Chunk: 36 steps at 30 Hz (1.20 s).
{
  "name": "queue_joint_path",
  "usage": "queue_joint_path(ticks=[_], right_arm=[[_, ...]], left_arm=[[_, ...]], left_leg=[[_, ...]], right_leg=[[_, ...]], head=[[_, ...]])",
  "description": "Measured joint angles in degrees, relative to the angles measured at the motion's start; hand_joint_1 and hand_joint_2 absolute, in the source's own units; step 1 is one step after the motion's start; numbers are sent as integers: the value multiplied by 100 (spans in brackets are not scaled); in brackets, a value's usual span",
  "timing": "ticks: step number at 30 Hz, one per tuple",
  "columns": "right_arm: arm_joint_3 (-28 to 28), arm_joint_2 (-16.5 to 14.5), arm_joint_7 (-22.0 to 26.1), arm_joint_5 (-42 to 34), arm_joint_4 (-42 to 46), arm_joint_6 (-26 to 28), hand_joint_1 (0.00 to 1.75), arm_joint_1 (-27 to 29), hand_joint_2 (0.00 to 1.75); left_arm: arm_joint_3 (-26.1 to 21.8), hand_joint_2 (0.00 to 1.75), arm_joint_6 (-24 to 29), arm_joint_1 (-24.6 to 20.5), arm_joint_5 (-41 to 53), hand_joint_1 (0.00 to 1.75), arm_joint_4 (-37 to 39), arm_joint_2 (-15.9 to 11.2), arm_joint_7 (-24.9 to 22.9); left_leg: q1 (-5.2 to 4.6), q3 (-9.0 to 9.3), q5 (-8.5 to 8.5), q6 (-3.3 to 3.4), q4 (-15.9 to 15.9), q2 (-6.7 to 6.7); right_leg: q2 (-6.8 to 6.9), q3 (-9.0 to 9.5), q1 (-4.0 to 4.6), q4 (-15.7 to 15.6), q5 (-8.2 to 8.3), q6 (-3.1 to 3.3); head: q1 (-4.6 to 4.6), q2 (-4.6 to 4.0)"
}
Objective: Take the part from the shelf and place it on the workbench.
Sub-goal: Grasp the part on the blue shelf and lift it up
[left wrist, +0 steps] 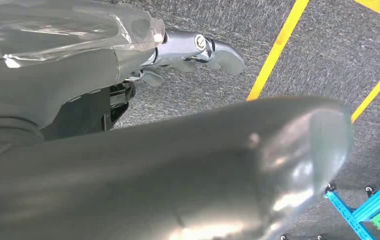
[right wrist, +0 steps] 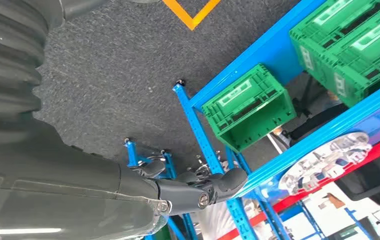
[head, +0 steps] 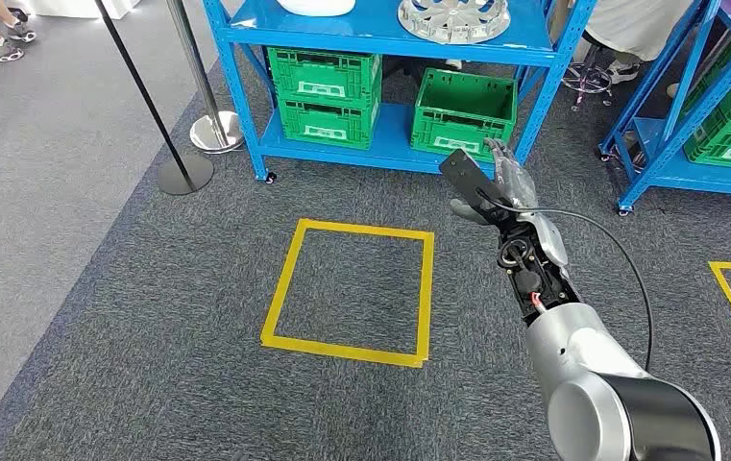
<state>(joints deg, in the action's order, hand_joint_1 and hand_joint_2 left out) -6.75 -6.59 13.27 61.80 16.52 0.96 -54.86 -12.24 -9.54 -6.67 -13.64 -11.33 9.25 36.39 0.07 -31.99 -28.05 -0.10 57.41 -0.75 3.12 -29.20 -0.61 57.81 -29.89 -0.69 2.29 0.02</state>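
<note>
Right hand [head: 507, 182] raised toward the blue shelf [head: 380, 38], nothing in its fingers [head: 500, 154].

The silver wheel-like part [head: 454, 19] sits on the upper shelf board, above a single green crate [head: 465, 113] and beside two stacked ones [head: 325, 96]. The crates carry white labels, too small to read. Right fingers lie loosely apart. Left hand [left wrist: 192, 50] hangs over the grey carpet [head: 102, 288] near yellow tape [head: 352, 288], fingers [left wrist: 222, 52] apart, holding nothing.

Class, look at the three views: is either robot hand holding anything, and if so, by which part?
Nothing is held. The right robot hand is raised toward the blue shelf, fingers empty; the left robot hand is empty too.
</note>
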Motion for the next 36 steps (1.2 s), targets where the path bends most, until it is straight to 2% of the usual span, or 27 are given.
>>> queue_joint_path(ticks=[5, 11, 18, 28, 32, 36], right_arm=[[116, -88, -111, 203, 1, 0, 0, -142, 175], [329, -220, -475, 464, 14, -117, 0, -464, 175], [474, -232, -723, 581, 50, -1071, 0, -811, 175], [389, -308, -509, 147, 168, -2523, 0, -901, 175], [320, -295, -498, 63, 210, -2839, 0, -916, 175], [228, -256, -473, -25, 227, -2874, 0, -917, 175]], left_arm=[[0, 0, -86, 2, 0, 0, 1, 3, -2], [0, 0, 2, 5, 0, 0, -1, 9, 4], [-35, 0, 198, -4, -157, 0, -1, 8, 1], [-61, 0, 264, 2, -116, 0, -1, 11, 13], [-58, 0, 304, 3, -18, 0, -1, 20, 11], [-46, 0, 199, 2, 95, 0, -1, 31, 10]], left_leg=[[0, -1, 0, 0, 0, -2], [0, 0, 1, 0, 0, -1], [0, 0, 1, 0, 0, -2], [1, 1, 1, 0, 0, -1], [1, 1, 1, 0, 0, -2], [1, 1, 1, 0, 1, -2]], right_leg=[[-1, 0, 0, 1, 0, 0], [0, -2, 0, 1, 0, 0], [-1, -1, 0, 1, 0, 0], [-1, -1, 1, 1, 0, 0], [-1, -2, 0, 1, 0, 0], [-1, -2, 0, 0, 0, 0]], head=[[-1, 0], [0, 0], [-1, 0], [-1, 0], [-1, 0], [-1, 0]])
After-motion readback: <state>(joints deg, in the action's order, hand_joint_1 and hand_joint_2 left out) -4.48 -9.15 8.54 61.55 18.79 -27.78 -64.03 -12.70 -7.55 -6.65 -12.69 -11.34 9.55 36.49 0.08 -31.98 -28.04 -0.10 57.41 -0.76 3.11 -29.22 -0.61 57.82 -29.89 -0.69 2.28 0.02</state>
